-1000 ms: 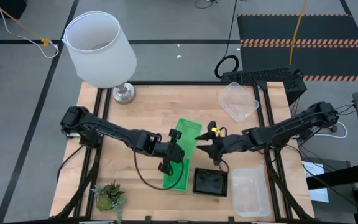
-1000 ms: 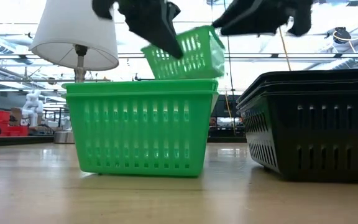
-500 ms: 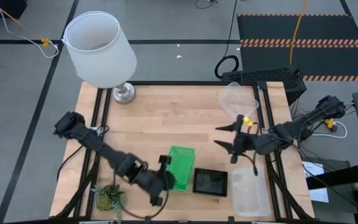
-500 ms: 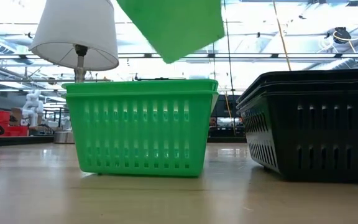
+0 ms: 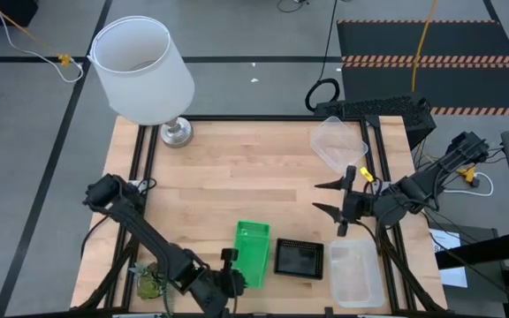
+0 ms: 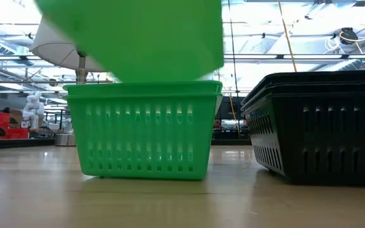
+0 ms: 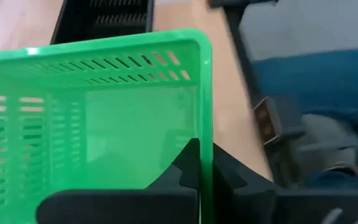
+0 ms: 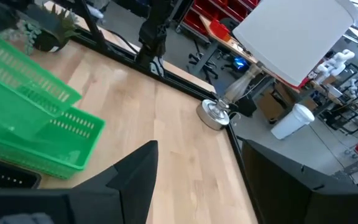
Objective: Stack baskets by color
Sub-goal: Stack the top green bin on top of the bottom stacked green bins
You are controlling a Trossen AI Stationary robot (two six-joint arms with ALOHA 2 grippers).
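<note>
My left gripper (image 5: 231,269) is near the table's front edge, shut on a bright green basket (image 5: 253,252). In the low view this basket (image 6: 138,38) hangs tilted just over the green basket (image 6: 144,130) standing on the table. Black baskets (image 5: 299,258) sit to the right of it. One clear basket (image 5: 353,272) is at the near right and another (image 5: 338,141) at the far right. My right gripper (image 5: 336,199) hovers open right of centre, with nothing between its fingers. My left gripper pinches one side wall of the green basket at its rim (image 7: 206,134), with one finger (image 7: 190,163) inside the basket and one (image 7: 229,180) outside. It comes from the table's near left, slanting down, along that wall. The basket is lifted and tilted.
A white lamp (image 5: 140,66) stands at the far left corner and a small potted plant (image 5: 153,283) at the near left, close beside my left arm. Bare wood lies across the table's middle and far side.
My left gripper has swung from the table's middle toward the near edge, carrying the green basket and turning it about; the basket now hangs over the green one on the table. My right gripper has drawn away from the basket toward the right edge and risen.
</note>
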